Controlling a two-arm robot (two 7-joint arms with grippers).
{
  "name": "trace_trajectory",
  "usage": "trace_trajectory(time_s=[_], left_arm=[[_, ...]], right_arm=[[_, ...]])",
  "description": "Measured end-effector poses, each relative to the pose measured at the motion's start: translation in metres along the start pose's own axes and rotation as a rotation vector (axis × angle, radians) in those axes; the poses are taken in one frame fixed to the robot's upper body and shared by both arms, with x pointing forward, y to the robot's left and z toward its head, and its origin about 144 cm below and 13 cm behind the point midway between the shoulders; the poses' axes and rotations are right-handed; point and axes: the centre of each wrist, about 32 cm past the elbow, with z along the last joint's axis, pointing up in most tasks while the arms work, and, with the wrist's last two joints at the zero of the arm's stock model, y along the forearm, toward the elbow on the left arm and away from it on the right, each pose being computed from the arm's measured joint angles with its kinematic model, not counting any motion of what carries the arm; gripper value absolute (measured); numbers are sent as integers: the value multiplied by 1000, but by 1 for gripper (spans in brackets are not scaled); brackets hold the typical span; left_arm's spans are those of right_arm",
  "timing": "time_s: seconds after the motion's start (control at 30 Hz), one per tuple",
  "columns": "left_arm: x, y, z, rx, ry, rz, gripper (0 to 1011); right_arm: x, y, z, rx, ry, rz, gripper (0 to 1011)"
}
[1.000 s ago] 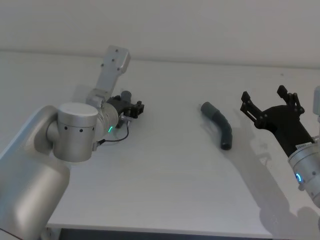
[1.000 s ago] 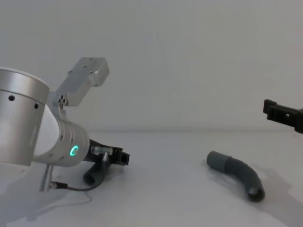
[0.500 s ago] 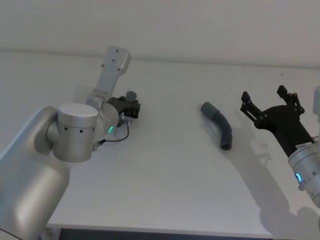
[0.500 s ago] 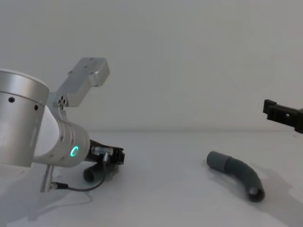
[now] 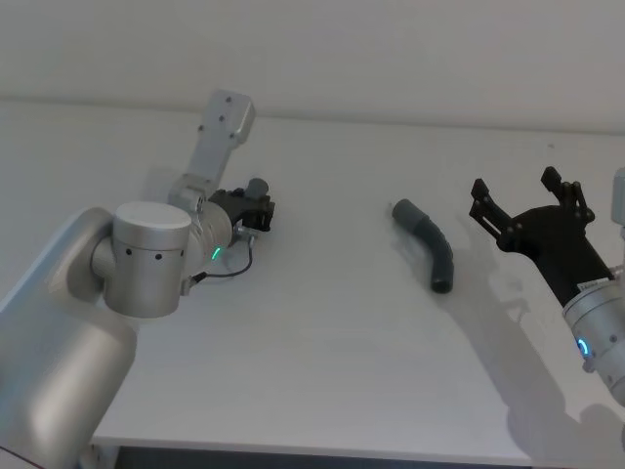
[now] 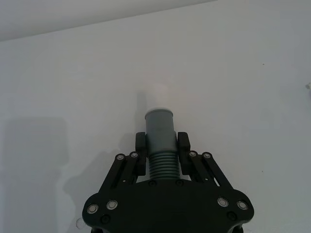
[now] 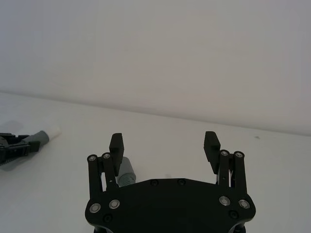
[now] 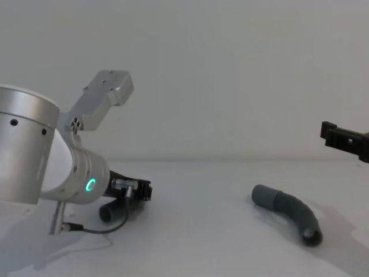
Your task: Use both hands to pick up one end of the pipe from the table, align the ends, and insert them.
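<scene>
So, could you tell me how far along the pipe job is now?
Done: the left gripper is shut on the short tube. In hand: the right gripper hangs open beside the curved hose, which lies untouched on the table. Remaining: grasp the hose, align the ends, insert.

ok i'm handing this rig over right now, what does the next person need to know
Left gripper: shut on the short tube, low on the left side of the table. The grey end points away from the wrist. The tube is not lifted.
Right gripper: open, empty, above the table to the right of the curved hose.
The curved hose lies loose on the table, right of centre.
Done: short tube gripped.
Left: grip the hose, line the tube's grey end up with the hose's end, insert.
</scene>
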Motion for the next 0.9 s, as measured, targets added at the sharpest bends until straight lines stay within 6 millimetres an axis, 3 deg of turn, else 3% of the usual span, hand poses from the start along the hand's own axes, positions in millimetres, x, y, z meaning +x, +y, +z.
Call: trace_trajectory(time_s=[0.57,0.9], left_arm=[[0,0,0,-1,0,-1,377],[0,0,0,-1,0,0,377]], right_arm=[[0,1,1,-3,-7,2,1002],[4,8,14,-74,-58,40,1002]])
